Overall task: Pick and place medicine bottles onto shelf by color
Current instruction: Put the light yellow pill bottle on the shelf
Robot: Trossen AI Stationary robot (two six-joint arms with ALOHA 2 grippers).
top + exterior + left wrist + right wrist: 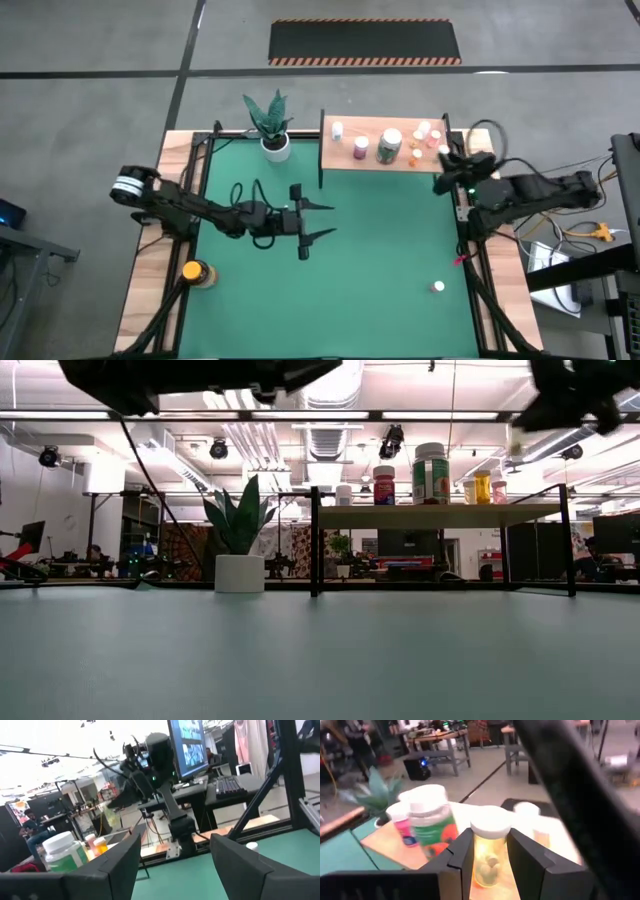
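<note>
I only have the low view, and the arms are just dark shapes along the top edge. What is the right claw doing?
Observer: The right claw has its fingers around a yellowish clear bottle with a white cap, over the right end of the shelf.
Operator: And the left claw?
Observer: The left claw is open and empty, above the middle of the green mat.
Operator: Any bottles off the shelf?
Observer: Two. An amber bottle with a yellow cap stands at the table's front left, and a small white-capped bottle is on the mat at front right.
</note>
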